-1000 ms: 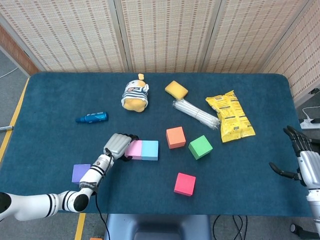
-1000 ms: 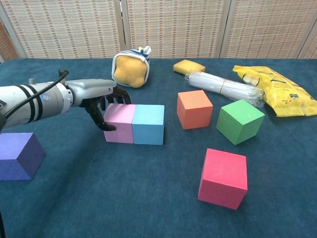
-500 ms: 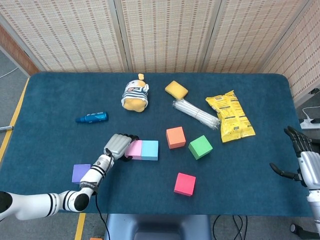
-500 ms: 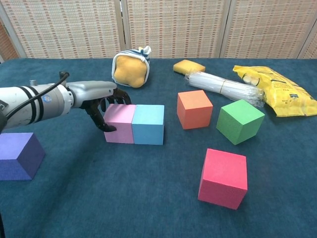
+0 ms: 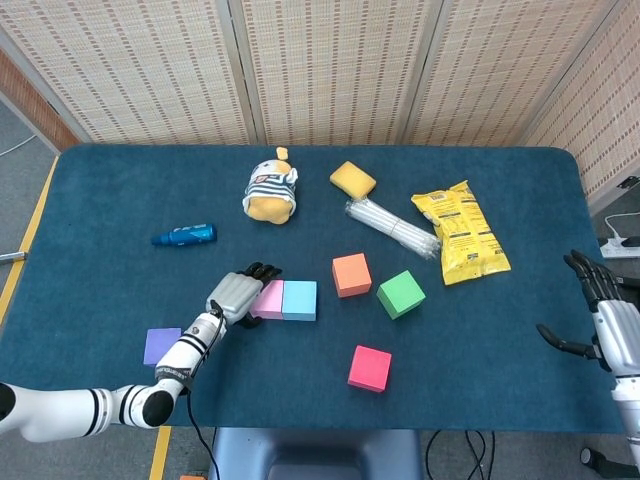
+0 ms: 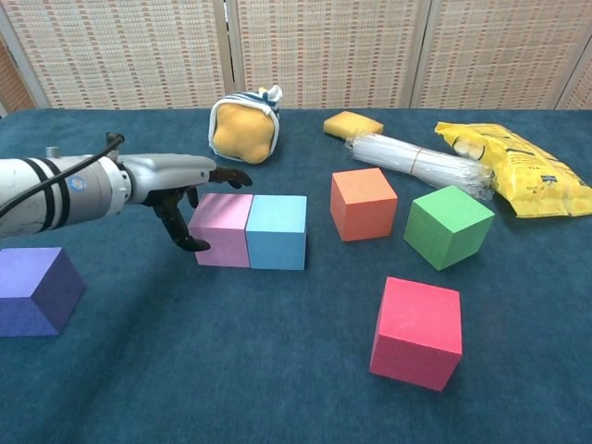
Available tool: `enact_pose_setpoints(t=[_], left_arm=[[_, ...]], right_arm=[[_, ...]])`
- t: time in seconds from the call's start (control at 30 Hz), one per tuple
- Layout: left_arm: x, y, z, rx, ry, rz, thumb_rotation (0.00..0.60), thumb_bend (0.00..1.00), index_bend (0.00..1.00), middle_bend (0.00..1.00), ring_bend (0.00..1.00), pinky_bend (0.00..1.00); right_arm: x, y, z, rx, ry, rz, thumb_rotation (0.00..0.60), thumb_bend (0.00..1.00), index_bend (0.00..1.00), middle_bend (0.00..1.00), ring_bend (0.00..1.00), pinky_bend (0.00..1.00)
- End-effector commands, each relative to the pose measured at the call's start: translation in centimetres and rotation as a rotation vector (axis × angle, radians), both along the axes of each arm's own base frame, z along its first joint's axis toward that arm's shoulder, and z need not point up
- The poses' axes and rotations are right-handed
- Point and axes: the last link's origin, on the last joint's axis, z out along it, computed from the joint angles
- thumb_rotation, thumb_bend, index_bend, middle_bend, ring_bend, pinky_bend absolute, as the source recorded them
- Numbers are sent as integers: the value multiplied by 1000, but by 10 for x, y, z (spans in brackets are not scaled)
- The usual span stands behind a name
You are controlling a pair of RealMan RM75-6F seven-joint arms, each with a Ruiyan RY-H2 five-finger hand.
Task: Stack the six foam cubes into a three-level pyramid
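Purple foam cube (image 6: 35, 289) sits far left, near my left forearm, unused so far. My left hand (image 6: 176, 185) is at the pink foam cube's (image 6: 222, 228) 9 o'clock side, fingers spread, holding nothing, just beside it — looks like release after butting it against the light blue foam cube (image 6: 277, 230), the two touching as a base row. Orange foam cube (image 6: 363, 202) and green foam cube (image 6: 448, 225) at 3 o'clock, magenta foam cube (image 6: 418, 331) at 5 o'clock, loose. My right hand (image 5: 606, 318) idles at table edge, fingers open, empty.
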Motion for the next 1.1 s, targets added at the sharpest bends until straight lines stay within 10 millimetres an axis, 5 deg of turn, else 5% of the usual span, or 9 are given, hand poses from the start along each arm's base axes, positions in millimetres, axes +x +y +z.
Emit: enact_pose_setpoints(t=[0.03,0.33,0.6,0.83,1.1], left_arm=[[-3,-4,34,82,-34,-14,600,308,0,0,0,218],[-39,-17,109,273,-36,-31,600,306,52,27,0,175],[-76,-39,149,368,-54,-36,600,306,128,80,23,173],[-113,-55,173,459,-108,-16,600,308,168,121,54,174],[-141,-79,182,471,-138,14,600,307,181,127,56,174]], right_arm=[[18,-20,-2,65,58,69,600,307,0,120,39,73],[92,-100,-41,343,178,198,600,264,99,181,65,205],[148,-164,-97,477,307,224,600,202,232,239,107,246],[175,-194,-139,511,386,213,600,198,238,241,107,246],[187,-205,-181,545,444,174,600,198,283,281,125,246]])
